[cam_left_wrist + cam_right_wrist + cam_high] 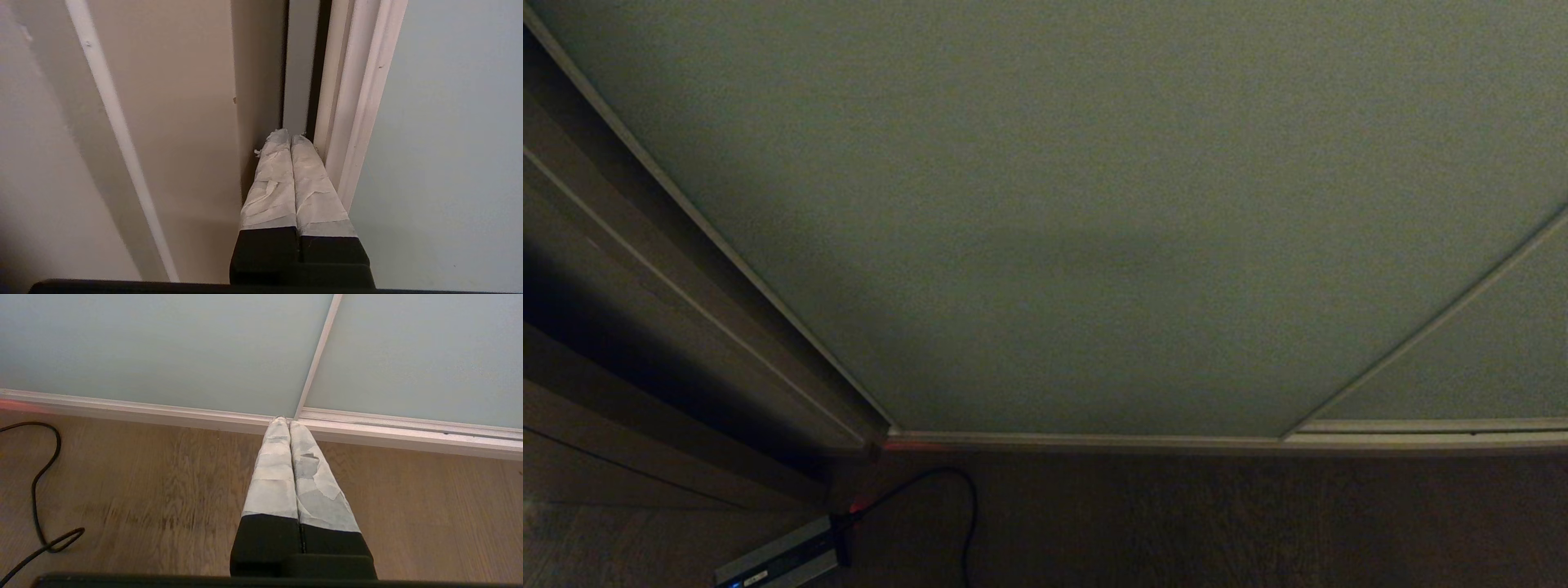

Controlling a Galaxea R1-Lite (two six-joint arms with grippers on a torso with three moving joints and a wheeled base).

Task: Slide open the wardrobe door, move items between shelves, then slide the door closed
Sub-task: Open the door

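Left wrist view shows you the left gripper (291,136) pressed shut, holding nothing, its taped tips in the narrow gap between the brown side board (184,102) and the metal-framed edge of the sliding wardrobe door (449,122). You are at the opening step, by my reading: the door stands closed at the far left of the wardrobe. Next you likely need to set the tips against that frame and push rightward. The right gripper (290,422) hangs parked over the wood floor (143,490), fingers together and empty. Farther off, the toys and shelves stay hidden behind the panels, and the dim head view shows neither arm, only the door and a grey box (780,559) with its black cable (964,506).
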